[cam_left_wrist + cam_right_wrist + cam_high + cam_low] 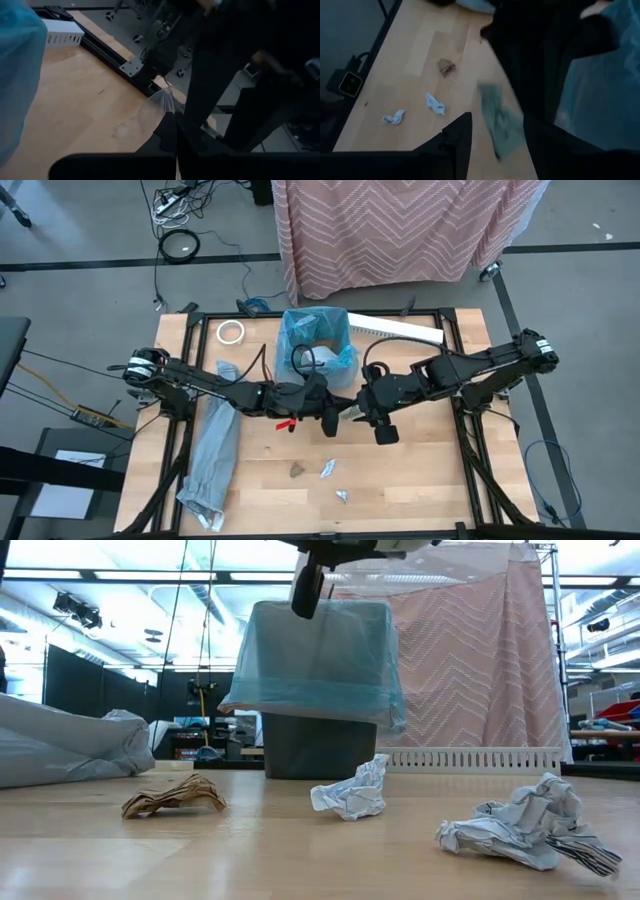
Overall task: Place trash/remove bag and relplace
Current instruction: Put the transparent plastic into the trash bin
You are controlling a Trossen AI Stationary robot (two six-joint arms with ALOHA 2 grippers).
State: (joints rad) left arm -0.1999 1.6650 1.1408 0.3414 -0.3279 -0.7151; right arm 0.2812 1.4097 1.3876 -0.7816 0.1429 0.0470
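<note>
The small dark bin, lined with the blue bag, stands at the table's far middle. Just in front of it my left gripper is shut on a pale translucent scrap. My right gripper faces it from the right, fingers apart, with the grey-green scrap between them. More trash lies on the near table: a brown scrap and two white pieces. My left gripper pinches the scrap's near edge between its two shut fingertips, coming about level from the table's left. The scrap stands out past the fingertips, clear of the table. My right gripper has the scrap between its fingers; whether they touch it I cannot tell.
A pale grey plastic bag lies along the left side. A tape roll sits at the far left and a white slotted strip right of the bin. Pink patterned cloth hangs beyond the far edge.
</note>
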